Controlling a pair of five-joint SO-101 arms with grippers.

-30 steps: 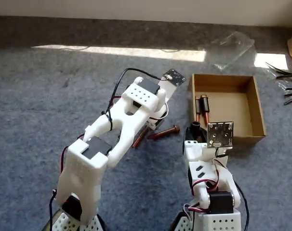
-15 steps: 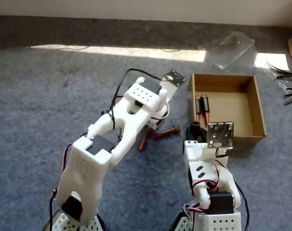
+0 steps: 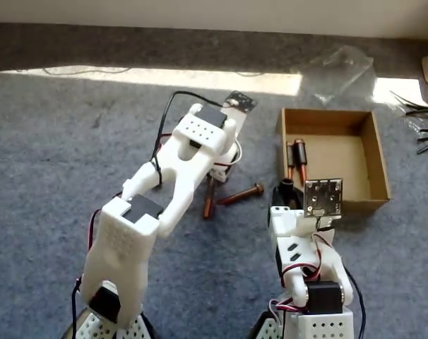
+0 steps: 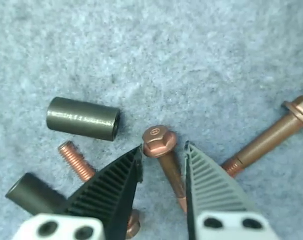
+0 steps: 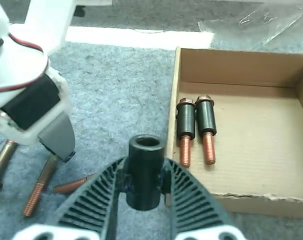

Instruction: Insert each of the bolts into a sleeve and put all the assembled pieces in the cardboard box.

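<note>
Beside the cardboard box (image 3: 362,205), on the grey carpet (image 3: 58,141): stock and condition.

- Left hand (image 4: 163,155): near the box, outside the wall that the finished pieces lie against. It is part-open, with one jaw on each side of a flat-lying bolt (image 4: 167,167) and not yet clamped. The bolt head sits just past the tips.
- Third bolt (image 4: 75,160): threaded end just beside one jaw of the left hand.
- Second bolt (image 4: 266,140): lies apart from the left hand, on the side nearer the box.
- Loose sleeve (image 4: 82,118): on its side, near the bolt head and not touching it.
- Second loose sleeve (image 4: 34,195): farther from the box, beside the third bolt.
- Right hand (image 5: 144,185): closed on an upright sleeve (image 5: 146,170), bore upward, just outside the box's near wall.
- Assembled pieces (image 5: 185,122): two, side by side inside the box.

Hazards, as judged:
- The jaws stand close to the bolt head. Closing there leaves the long shank free, and the bolt may swing or droop when lifted.
- A crooked bolt would miss the sleeve's bore or jam at its rim.
- The third bolt is near enough to be nudged or pinched along with the first.
- The round shank may roll on the carpet pile as the jaws meet.
- Pushing a bolt into the upright sleeve could twist the sleeve out of the right hand.
</note>
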